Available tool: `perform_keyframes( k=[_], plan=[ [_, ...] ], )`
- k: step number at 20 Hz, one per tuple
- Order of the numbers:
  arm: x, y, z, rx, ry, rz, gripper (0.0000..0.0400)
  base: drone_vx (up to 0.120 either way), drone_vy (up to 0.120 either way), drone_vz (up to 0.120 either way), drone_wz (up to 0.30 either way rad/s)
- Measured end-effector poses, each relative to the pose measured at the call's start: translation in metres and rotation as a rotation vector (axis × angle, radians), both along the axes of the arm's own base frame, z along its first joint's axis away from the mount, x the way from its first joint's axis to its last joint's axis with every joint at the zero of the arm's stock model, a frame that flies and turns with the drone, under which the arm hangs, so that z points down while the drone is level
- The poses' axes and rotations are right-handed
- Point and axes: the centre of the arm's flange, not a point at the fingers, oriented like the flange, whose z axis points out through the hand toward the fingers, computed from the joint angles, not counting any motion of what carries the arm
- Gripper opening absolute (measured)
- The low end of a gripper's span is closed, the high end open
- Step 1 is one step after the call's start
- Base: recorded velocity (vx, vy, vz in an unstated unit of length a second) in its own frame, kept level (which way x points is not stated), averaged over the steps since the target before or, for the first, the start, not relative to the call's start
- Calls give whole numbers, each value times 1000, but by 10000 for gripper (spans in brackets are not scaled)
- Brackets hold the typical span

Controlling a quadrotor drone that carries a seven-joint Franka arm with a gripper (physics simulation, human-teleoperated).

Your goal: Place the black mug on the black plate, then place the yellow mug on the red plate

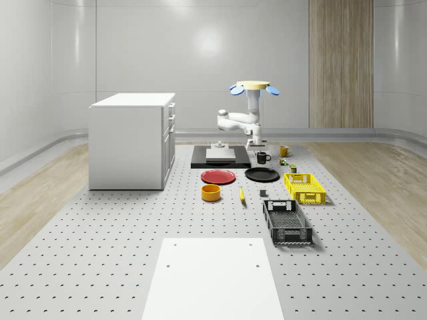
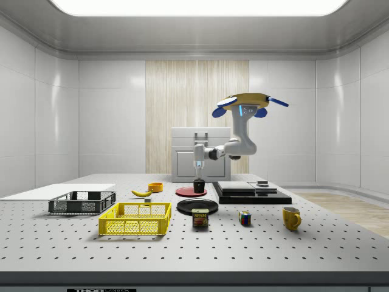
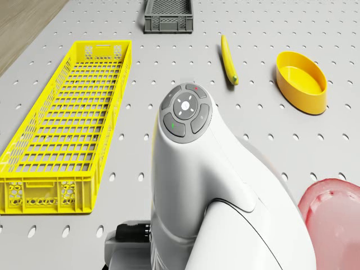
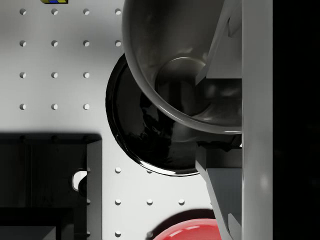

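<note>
My gripper (image 2: 199, 173) is shut on the rim of the black mug (image 2: 199, 185), holding it upright a little above the table. In the wrist view the mug (image 4: 175, 65) hangs between the fingers (image 4: 222, 45), partly over the glossy black plate (image 4: 145, 140). In the whole-scene view the mug (image 1: 263, 158) is held above the black plate (image 1: 261, 175). The red plate (image 1: 219, 177) lies to that plate's left in the whole-scene view. The yellow mug (image 1: 285, 151) stands alone on the table farther back right. The drone (image 1: 250, 87) hovers above the mug area.
A yellow bowl (image 1: 211, 193) and a banana (image 1: 241, 194) lie in front of the plates. A yellow basket (image 1: 305, 187) and a black basket (image 1: 287, 221) stand front right. A black platform (image 1: 220, 157) and a white cabinet (image 1: 130, 140) are behind left. A can (image 2: 200, 218) and a cube (image 2: 244, 218) lie near the black plate.
</note>
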Motion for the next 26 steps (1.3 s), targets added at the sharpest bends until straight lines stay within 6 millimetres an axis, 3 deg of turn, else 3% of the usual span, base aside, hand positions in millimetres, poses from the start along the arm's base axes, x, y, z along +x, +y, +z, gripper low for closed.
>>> perform_keyframes(
  k=[24, 26],
  plan=[
    [0, 0, 94, 0, 0, 0, 110, 0, 0, 0, 0],
    [0, 0, 100, 0, 0, 0, 224, 0, 0, 0, 0]
  ],
)
